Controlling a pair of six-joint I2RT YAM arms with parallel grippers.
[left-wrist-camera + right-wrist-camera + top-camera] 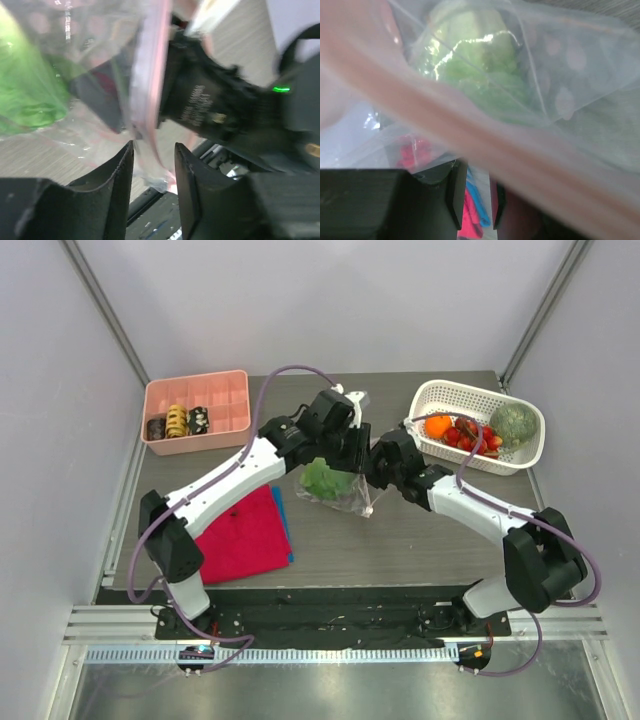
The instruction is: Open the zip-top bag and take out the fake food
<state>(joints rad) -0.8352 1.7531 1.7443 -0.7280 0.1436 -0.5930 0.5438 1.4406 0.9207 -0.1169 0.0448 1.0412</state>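
The left gripper [154,146] is spread about the strip of the zip-top bag [345,498], mid-frame, likely to pull it open; whether the right gripper [475,185] pinches cannot be told.

Robotics lab test cell. Plain pale panel walls [330,300] box in a dark wood-grain tabletop [400,550]; silver aluminium extrusion rails [110,625] along near edge carry two white-and-black robot arms [225,480], purple cables [300,367] looping.
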